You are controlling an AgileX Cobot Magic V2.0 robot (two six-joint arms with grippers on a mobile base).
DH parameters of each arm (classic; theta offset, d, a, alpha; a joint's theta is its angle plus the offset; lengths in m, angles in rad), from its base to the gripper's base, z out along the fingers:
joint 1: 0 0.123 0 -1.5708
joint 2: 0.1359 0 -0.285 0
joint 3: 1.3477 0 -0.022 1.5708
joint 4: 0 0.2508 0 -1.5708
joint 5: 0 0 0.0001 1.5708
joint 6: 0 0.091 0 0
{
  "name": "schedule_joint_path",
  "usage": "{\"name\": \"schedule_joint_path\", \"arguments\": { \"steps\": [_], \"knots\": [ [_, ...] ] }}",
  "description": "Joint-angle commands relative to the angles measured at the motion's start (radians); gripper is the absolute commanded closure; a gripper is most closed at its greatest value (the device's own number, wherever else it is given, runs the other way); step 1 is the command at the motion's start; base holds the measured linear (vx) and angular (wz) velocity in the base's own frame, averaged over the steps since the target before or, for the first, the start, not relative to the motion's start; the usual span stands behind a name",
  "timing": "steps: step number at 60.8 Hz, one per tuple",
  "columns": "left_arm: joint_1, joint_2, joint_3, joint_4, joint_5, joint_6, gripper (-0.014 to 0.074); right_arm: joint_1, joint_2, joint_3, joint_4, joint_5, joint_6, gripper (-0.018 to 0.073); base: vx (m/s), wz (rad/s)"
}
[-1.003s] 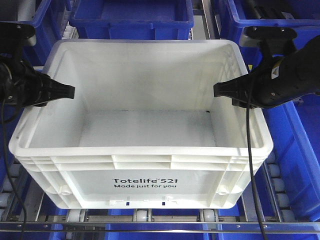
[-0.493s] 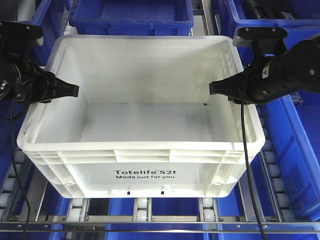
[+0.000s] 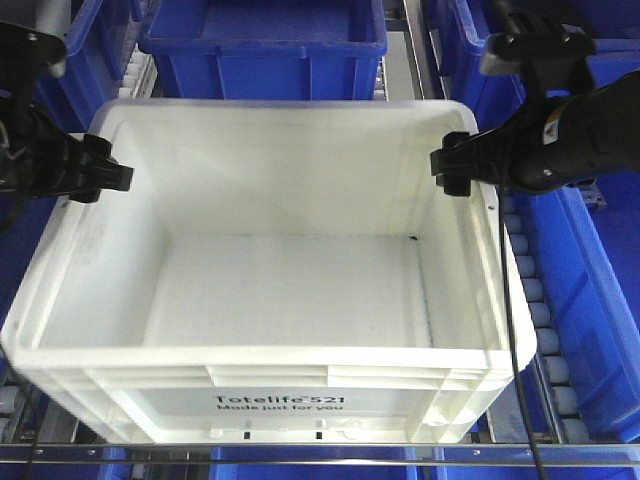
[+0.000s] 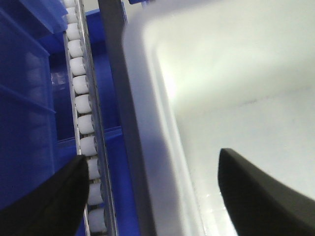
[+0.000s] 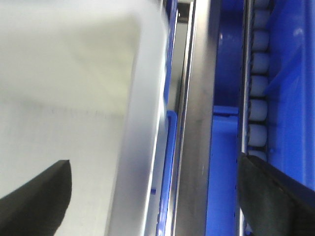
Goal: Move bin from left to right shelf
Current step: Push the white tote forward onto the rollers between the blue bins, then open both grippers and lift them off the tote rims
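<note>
The bin (image 3: 290, 290), a large white tote with black print on its near side, rests on the roller shelf and fills most of the front view. My left gripper (image 3: 108, 180) is at its left rim and my right gripper (image 3: 452, 170) at its right rim. In the left wrist view the left gripper (image 4: 152, 157) is open astride the bin's wall (image 4: 147, 98), one finger inside and one outside over the rollers. The right gripper (image 5: 153, 164) is open too, with the bin's rim (image 5: 138, 123) between its widely spread fingers.
Blue bins stand behind (image 3: 262, 40), to the right (image 3: 600, 300) and at the back left (image 3: 90, 50). White rollers (image 3: 530, 290) run along the bin's right side. A metal rail (image 3: 300, 450) crosses the front edge, and another rail (image 5: 197, 123) runs beside the bin.
Both grippers have stayed at the bin's side rims. The bin now fills more of the front view, with its printed side lower in the frame.
</note>
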Motion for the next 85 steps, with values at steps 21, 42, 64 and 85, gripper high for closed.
{"name": "schedule_joint_path", "arguments": {
  "steps": [21,42,64,85],
  "knots": [
    [0.001,-0.325,-0.033,-0.368,0.142,0.293,0.0048,0.053,-0.402,0.307,-0.03,-0.174,-0.158,-0.0032,0.0,0.0],
    [0.001,-0.633,0.075,-0.445,0.206,0.353,0.0055,0.062,-0.75,0.375,-0.008,0.058,-0.217,-0.0032,0.0,0.0],
    [0.001,-0.907,0.291,-0.473,0.206,0.351,0.0055,0.062,-1.05,0.375,0.046,0.386,-0.285,-0.0032,0.0,0.0],
    [0.001,-0.94,0.326,-0.472,0.181,0.351,0.0055,0.061,-1.127,0.375,0.032,0.457,-0.296,-0.0003,0.0,0.0]
  ]
}}
